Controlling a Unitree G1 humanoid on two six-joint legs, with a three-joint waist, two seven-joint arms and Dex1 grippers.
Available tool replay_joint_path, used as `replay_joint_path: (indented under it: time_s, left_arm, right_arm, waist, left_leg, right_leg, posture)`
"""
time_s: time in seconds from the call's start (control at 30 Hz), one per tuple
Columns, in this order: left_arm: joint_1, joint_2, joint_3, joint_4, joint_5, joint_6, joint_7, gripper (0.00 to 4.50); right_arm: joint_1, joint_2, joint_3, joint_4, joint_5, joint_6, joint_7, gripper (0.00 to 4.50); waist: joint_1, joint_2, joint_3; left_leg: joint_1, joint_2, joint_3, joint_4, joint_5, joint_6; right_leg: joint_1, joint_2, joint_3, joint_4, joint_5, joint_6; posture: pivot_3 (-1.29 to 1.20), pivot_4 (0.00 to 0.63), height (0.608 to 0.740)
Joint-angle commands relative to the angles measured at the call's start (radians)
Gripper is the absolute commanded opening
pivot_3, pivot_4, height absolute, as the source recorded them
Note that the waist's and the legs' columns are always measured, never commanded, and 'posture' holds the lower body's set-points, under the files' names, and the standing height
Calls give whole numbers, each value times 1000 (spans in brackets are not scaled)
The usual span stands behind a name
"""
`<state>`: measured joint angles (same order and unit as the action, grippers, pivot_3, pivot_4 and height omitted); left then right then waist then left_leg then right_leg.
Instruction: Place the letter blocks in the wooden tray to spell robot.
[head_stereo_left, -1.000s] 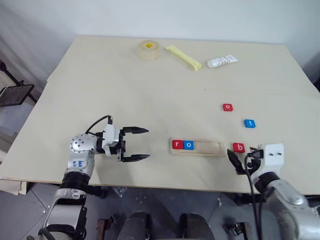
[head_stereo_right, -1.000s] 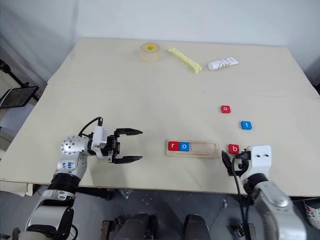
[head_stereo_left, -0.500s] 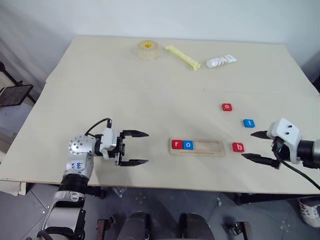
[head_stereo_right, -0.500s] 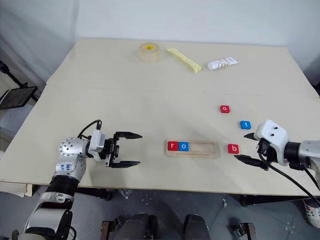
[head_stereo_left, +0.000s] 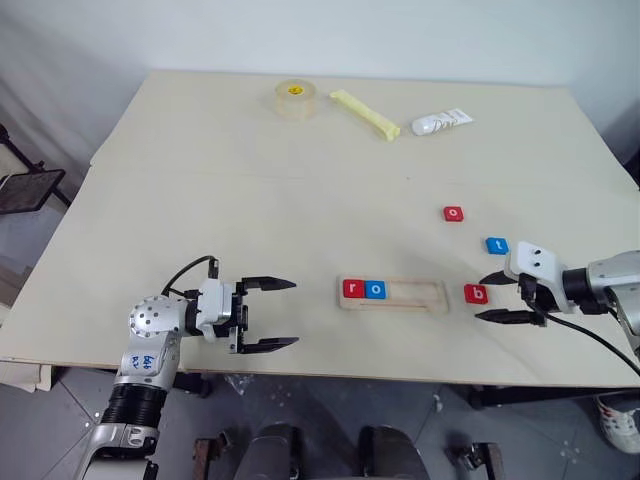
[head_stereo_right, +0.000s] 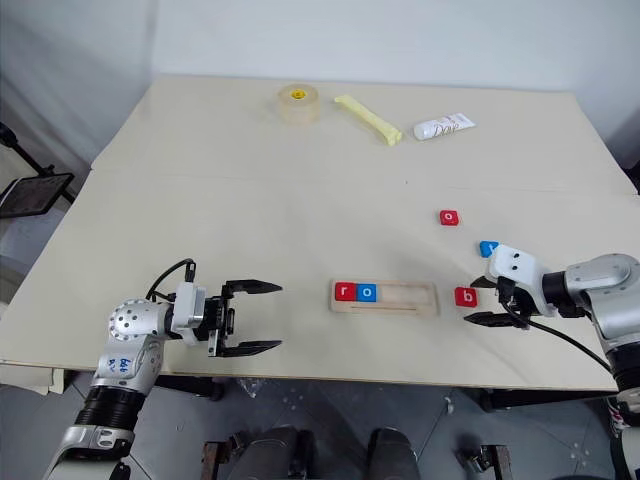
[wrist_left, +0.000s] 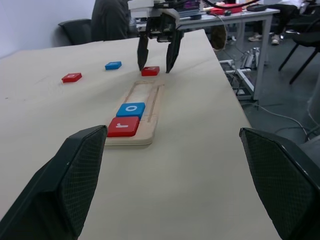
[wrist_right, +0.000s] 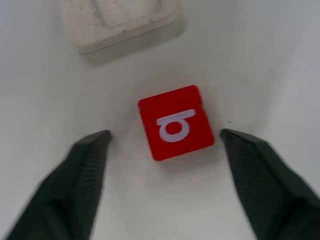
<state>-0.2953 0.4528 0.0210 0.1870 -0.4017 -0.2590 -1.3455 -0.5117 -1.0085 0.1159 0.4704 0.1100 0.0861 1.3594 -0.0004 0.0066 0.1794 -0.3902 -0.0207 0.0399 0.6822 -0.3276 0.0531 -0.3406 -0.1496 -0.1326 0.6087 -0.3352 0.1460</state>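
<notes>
We have red r, blue o tiles in pale wooden tray (head_stereo_left: 393, 294); right end effector (head_stereo_left: 497, 297) fingers apart astride red b tile (head_stereo_left: 476, 293); o, t left.

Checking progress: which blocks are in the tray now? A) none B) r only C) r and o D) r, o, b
C: the tray holds the red r and blue o; the b lies on the table past its end, between the right gripper fingers.

Beige table (head_stereo_left: 300, 180), white wall (head_stereo_left: 400, 30)
</notes>
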Motion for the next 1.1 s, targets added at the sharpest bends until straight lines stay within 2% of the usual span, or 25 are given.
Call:
replay_joint_path:
  time_s: [0.03, 0.1, 0.13, 0.23, 0.37, 0.5, 0.7, 0.87, 1.1]
  left_arm:
    - [9, 8, 4, -46, -18, 6, 22, 4500]
    - [6, 6, 1, -45, -15, 6, 29, 4500]
    - [4, 5, -1, -44, -14, 7, 32, 4500]
    - [-13, -2, -8, -29, -11, 6, 37, 4500]
    - [-64, -19, -21, 32, -4, -13, 25, 4500]
    - [-113, -36, -30, 103, 4, -42, 17, 4500]
    - [-165, -63, -37, 177, 13, -84, 10, 4500]
    - [-160, -71, -42, 174, 11, -99, 8, 4500]
    - [-142, -71, -42, 157, 11, -98, 17, 4500]
  right_arm:
    - [-15, 11, 0, 9, -20, -10, 2, 2167]
    - [-16, 13, -7, 6, -21, -5, 0, 1497]
    - [-16, 13, -11, 3, -20, 1, -1, 1461]
    - [-25, 4, -32, -29, -10, 38, -19, 1462]
    - [-72, -29, -89, -237, 52, 268, -48, 1462]
    - [-125, -41, -52, -399, 76, 421, -18, 1462]
    - [-167, -26, 63, -489, 40, 468, 23, 1462]
    - [-199, 44, 164, -540, 8, 500, 0, 1462]
    - [-228, 86, 219, -516, -35, 493, -13, 1462]
  waist:
    - [0, 0, 0]
    - [0, 0, 0]
    - [0, 0, 0]
    - [0, 0, 0]
    - [1, 4, 2]
    - [2, 4, 2]
    - [7, 4, 2]
    - [1, 4, 2]
    - [2, 4, 2]
  left_leg:
    - [0, 0, 0, 0, 0, 0]
    - [0, 0, 0, 0, 0, 0]
    - [0, 0, 0, 0, 0, 0]
    - [0, 0, 0, 0, 0, 0]
    - [0, 0, 0, 0, 0, 0]
    - [-1, 0, 0, 0, 0, 0]
    - [-1, -1, -1, 0, 0, 0]
    - [-1, -1, -1, 0, 0, 0]
    - [-1, -1, -1, 0, 0, 0]
  right_leg:
    - [0, 0, 0, 0, 0, 0]
    - [0, 0, 0, 0, 0, 0]
    - [0, 0, 0, 0, 0, 0]
    - [0, 0, 0, 0, 0, 0]
    - [-1, 0, 0, 0, 0, 0]
    - [-2, 0, 0, 1, 0, 0]
    - [-1, 0, 0, 1, 0, 0]
    - [-2, 0, 0, 1, 0, 0]
    - [-2, 0, 0, 2, 0, 0]
  posture:
    - [0, 150, 740]
    - [0, 150, 740]
    - [0, 150, 740]
    - [0, 150, 740]
    - [0, 150, 740]
    - [0, 150, 740]
    - [0, 150, 740]
    - [0, 150, 740]
    - [0, 150, 740]
